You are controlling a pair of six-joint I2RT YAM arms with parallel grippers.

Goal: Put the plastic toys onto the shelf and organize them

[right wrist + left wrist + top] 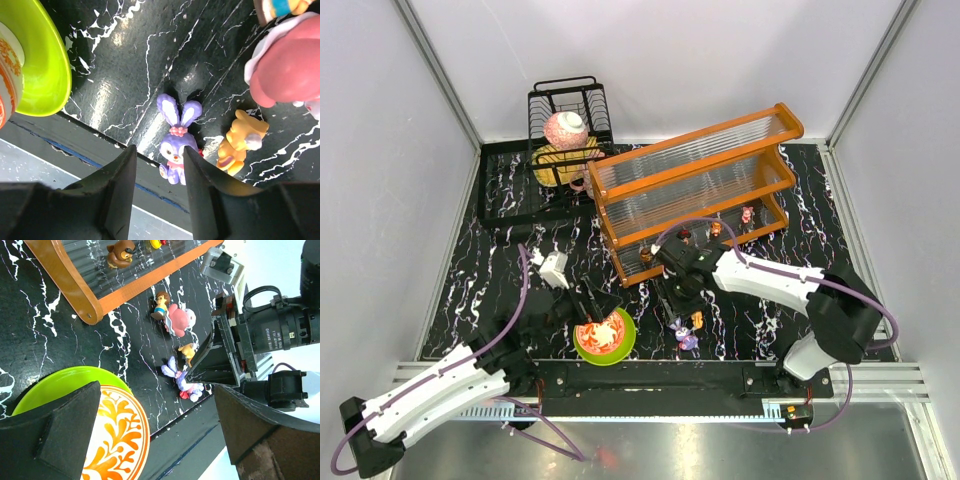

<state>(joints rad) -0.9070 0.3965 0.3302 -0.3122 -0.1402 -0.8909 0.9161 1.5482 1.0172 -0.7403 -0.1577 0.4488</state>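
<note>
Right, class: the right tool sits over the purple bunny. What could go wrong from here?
1. The purple bunny lies off-centre under the right tool, so one finger may shove it, perhaps off the nearby edge of the mat.
2. The yellow toy lies close beside it and might get knocked or pinched too.

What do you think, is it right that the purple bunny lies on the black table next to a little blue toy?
Not quite. Next to the purple bunny lies a yellow-orange toy, not a blue one; the right wrist view shows it. The bunny does lie on the black table.
</note>
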